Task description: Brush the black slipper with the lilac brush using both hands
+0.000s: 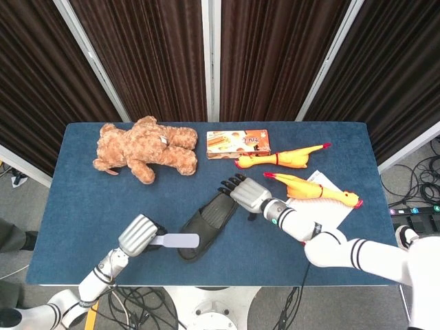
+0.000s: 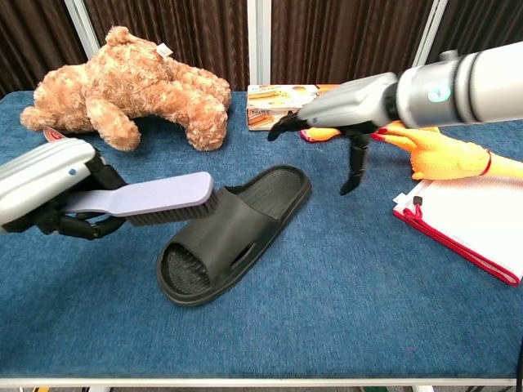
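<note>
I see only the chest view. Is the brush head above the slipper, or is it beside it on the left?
Observer: In the head view, the brush head overlaps the near end of the slipper. The left hand holds its handle.
Operator: And where is my right hand over the table?
Observer: From above, the right hand has its spread fingertips over the slipper's far end, and it holds nothing.

bare cloth (image 2: 343, 310) near edge (right: pouch (image 2: 474, 220))

Bright, even overhead light; soft shadows, no glare. Both views sharp, slight wide-angle bend at edges.
</note>
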